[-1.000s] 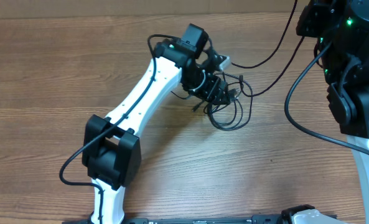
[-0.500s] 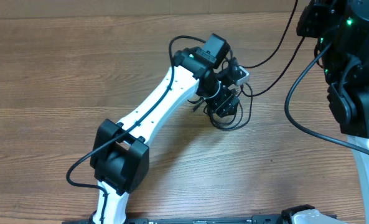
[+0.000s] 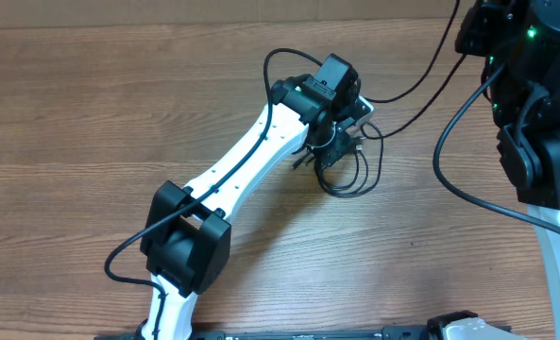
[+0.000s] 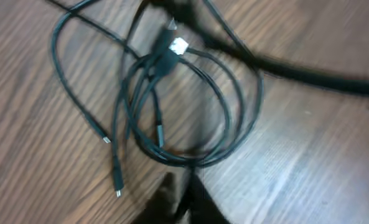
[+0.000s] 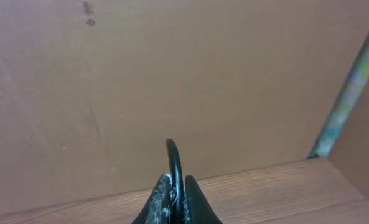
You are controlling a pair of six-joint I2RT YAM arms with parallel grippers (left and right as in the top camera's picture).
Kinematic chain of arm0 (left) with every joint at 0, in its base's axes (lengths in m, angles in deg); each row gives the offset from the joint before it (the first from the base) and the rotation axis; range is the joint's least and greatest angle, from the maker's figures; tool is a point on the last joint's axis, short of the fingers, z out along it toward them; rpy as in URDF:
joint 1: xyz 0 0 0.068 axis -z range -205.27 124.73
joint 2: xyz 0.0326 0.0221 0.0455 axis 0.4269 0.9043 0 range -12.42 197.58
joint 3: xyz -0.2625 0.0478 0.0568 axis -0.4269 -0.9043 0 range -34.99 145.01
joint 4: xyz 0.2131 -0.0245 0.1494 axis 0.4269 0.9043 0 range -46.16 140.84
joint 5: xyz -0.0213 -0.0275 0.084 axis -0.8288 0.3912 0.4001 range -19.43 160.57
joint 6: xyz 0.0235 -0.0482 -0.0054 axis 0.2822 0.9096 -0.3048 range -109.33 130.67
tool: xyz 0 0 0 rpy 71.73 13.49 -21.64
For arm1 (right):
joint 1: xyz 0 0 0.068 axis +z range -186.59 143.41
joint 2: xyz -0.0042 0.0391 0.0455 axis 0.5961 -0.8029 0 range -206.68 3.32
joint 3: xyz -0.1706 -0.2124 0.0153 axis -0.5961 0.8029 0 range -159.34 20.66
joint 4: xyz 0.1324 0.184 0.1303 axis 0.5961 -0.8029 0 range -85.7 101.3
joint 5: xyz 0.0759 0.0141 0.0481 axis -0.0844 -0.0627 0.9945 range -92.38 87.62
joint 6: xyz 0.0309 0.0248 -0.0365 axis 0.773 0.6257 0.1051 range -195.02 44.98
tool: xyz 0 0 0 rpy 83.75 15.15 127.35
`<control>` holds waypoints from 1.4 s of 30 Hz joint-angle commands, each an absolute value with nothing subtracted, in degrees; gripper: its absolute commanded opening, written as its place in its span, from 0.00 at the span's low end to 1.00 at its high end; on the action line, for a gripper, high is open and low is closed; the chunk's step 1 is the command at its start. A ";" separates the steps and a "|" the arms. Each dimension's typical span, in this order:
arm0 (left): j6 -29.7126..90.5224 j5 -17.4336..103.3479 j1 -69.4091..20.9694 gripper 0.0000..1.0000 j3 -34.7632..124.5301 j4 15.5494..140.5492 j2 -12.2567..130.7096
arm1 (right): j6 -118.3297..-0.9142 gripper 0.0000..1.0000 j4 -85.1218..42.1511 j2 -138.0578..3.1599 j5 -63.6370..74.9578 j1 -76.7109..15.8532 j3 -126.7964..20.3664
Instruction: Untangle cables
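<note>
The cables [image 3: 346,193] lie as a small tangle of thin black loops on the wooden table; in the left wrist view the coil [image 4: 161,62] fills the middle, with loose plug ends to its left. My left gripper [image 3: 339,146] is held well above the tangle. Its fingers [image 4: 183,190] are shut above the coil's near edge, where a thin strand runs down between them. One strand [image 3: 416,83] leads from the tangle up to the far right. My right gripper [image 5: 178,186] is shut on a black cable [image 5: 175,158] that arches up out of its tips.
The right arm's black and white body [image 3: 534,142] fills the right edge, with its own thick cable [image 3: 440,161] looping beside it. The left arm's white link [image 3: 251,161] crosses the table diagonally. A brown wall [image 5: 172,74] stands beyond the table's far edge.
My left gripper has moved right, above the tangle and its jaws have gone from open to shut. The right arm has stayed still.
</note>
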State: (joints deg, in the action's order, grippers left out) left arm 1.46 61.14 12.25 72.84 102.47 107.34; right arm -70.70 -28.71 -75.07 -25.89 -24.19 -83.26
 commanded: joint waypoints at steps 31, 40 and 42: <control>26.44 61.89 -12.06 0.04 74.52 109.18 84.15 | -67.29 0.04 -41.58 -77.69 -40.99 -40.21 -83.48; 23.75 65.23 -10.90 0.04 73.28 118.28 85.99 | -66.35 0.04 -43.09 -83.70 -39.75 -43.31 -82.03; 23.75 65.23 -10.90 0.04 73.25 119.06 86.30 | -65.28 0.04 -43.29 -85.32 -39.73 -45.50 -82.03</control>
State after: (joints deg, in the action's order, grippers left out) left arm 25.08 64.38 -10.99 74.00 118.45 85.01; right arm -67.23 -43.22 -83.20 -40.25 -42.68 -82.71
